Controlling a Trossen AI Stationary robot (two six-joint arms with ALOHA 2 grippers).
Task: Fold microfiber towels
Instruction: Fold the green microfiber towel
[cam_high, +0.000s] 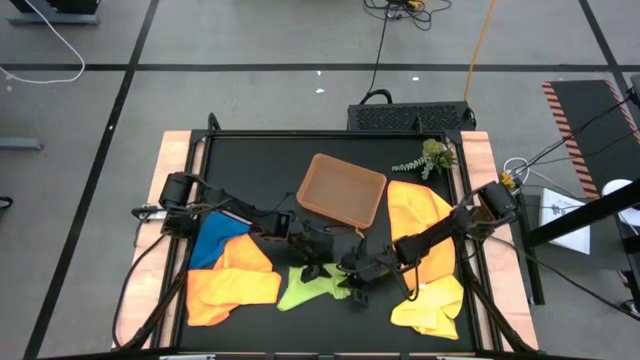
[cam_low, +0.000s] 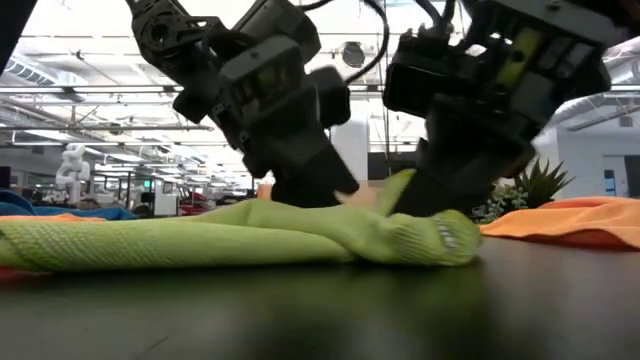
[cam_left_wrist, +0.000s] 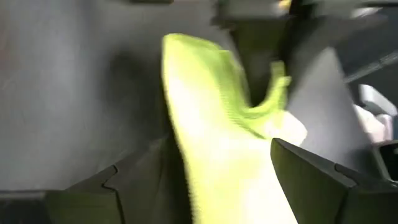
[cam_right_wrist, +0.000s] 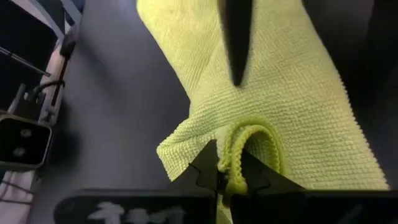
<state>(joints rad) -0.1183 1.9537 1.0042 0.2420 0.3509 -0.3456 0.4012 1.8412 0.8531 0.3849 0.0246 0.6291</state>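
The lime green microfiber towel (cam_high: 312, 288) lies bunched near the front centre of the black table (cam_high: 250, 160), between the two grippers. The right gripper (cam_right_wrist: 222, 182) has its fingers pressed together, pinching a rolled edge of this towel. The left gripper (cam_left_wrist: 205, 180) is spread wide, straddling the same towel without clamping it.

Progress appears early. The lime green towel is crumpled, with no clean fold visible. The orange and blue towels (cam_high: 228, 272) at the left, and the orange and yellow towels (cam_high: 425, 255) at the right, lie unfolded in loose heaps. The shallow brown rectangular tray (cam_high: 341, 189) holds nothing.
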